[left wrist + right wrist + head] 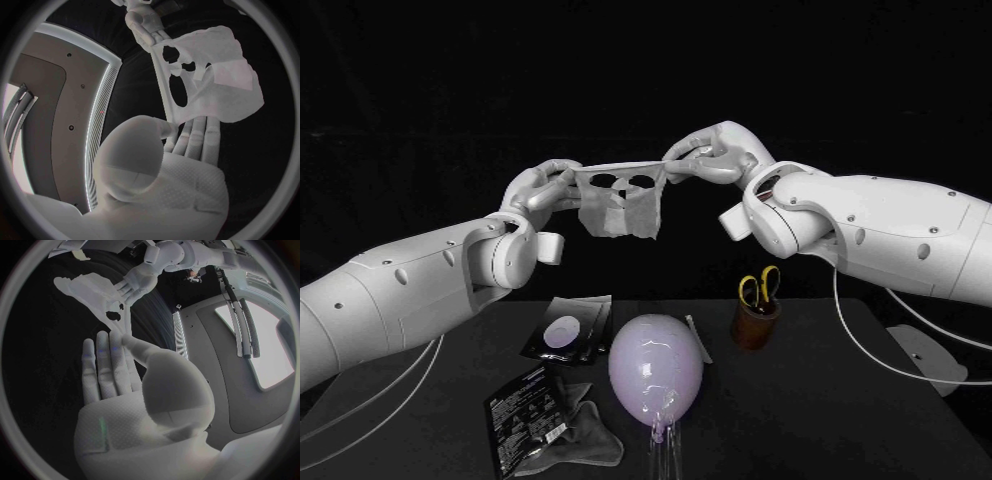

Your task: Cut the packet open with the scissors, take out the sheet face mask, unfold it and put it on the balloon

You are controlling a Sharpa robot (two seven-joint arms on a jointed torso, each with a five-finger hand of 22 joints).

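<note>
Head view: left hand point(548, 192) and right hand point(711, 155) are raised well above the tabletop point(848, 420), each pinching a top corner of the white sheet face mask point(620, 200) stretched between them; eye holes are visible, the lower part hangs narrow and looks partly folded; the pale lilac balloon point(655, 368) lies below on the tabletop, with the black foil packet point(528, 410) and a grey cloth point(581, 440) beside it; the yellow-handled scissors point(759, 288) are parked in a brown cup point(756, 325). Left wrist view: left hand fingers point(194, 132) are mostly straight, pinching the mask edge at the tips with the thumb; one flap of the mask point(212, 85) is doubled over. Right wrist view: right hand fingers point(103, 360) are nearly straight, thumb tip nipping the mask point(94, 290) at its corner; the left hand point(140, 277) holds the far side. Judgement: cutting and extraction are done and the unfold step is in hand, nearly finished. The next move calls for shaking or spreading out the folded flap, then lowering both hands together and draping the mask centred over the balloon; the thin wet sheet may cling or tear.
</note>
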